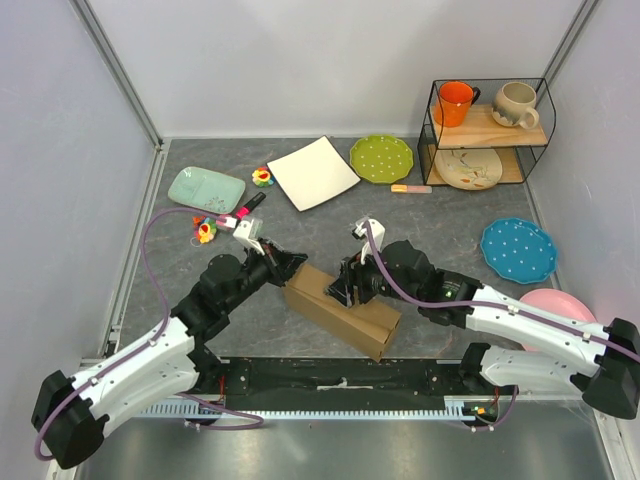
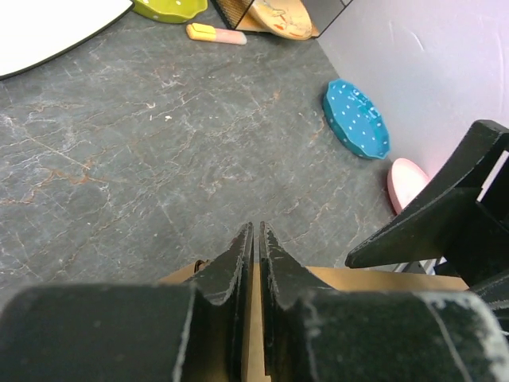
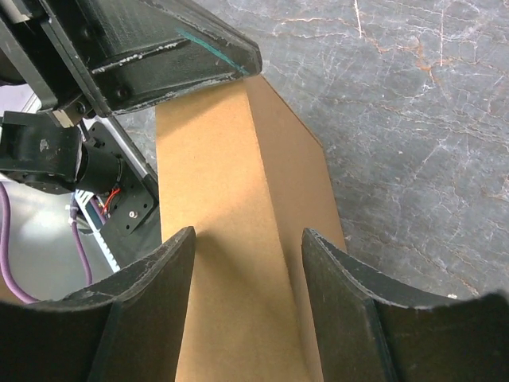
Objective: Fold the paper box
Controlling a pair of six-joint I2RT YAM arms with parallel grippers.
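Item under inspection: the paper box (image 1: 340, 312) is held up above the table (image 1: 450, 215), well apart from the white plate (image 1: 313, 172) and on the near side of it, with one end turned toward the plate.

Judged handling: light, stiff corrugated board. It will likely slide on the smooth top if you push it unbraced, and it will crease where it is pinched hard. Take hold at a flap edge or astride a fold line, not on a flat panel.

Your left gripper (image 2: 255, 231) has its fingers almost together, clamped on a thin sliver of board at the box end nearer the plate. Your right gripper (image 3: 248, 237) has its fingers apart, astride the top ridge of the box and gripping nothing. Whether its pads touch the board cannot be told.
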